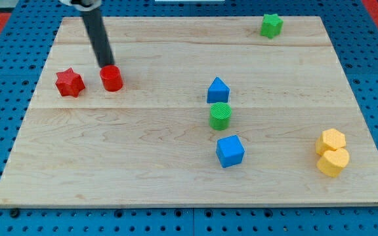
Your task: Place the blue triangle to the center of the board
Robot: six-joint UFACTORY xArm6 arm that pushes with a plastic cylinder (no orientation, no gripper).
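Camera view: blue triangle (218,90) sits near board (176,183) centre, just above green cylinder (220,115); blue cube (230,151) below that. My tip (107,66) touches red cylinder's (111,78) top edge, far left of the triangle. No hand fitted; a bare rod, nothing pinched.

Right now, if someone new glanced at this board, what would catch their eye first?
Probably the dark rod at the view's upper left, my tip touching the top edge of the red cylinder, with the red star just left of it. Next, the middle column: blue triangle, green cylinder, blue cube. Two yellow blocks huddle at the right.
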